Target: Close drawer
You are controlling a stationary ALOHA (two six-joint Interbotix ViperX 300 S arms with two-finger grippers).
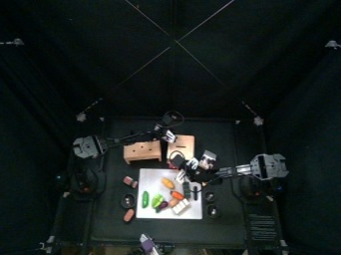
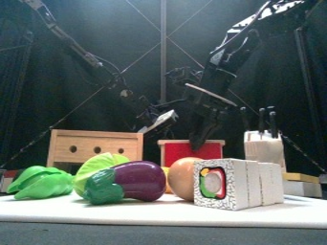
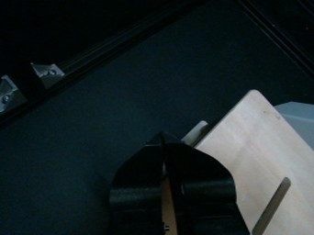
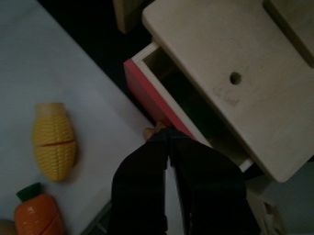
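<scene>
Your left gripper (image 3: 166, 188) pinches a thin wooden strip on the wooden box (image 1: 140, 150) near the table's (image 1: 96, 199) back edge, likely steadying it. The red-fronted drawer (image 4: 166, 96) stands pulled out toward the white mat (image 1: 186, 206). Your right gripper (image 4: 166, 170), jaws nearly together on the drawer's knob, hangs before the drawer front, placed to push it in.

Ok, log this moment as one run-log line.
task: close drawer | drawer: open, red front | right gripper: jaws nearly shut on knob, at drawer front | left gripper: holding wooden box edge
</scene>
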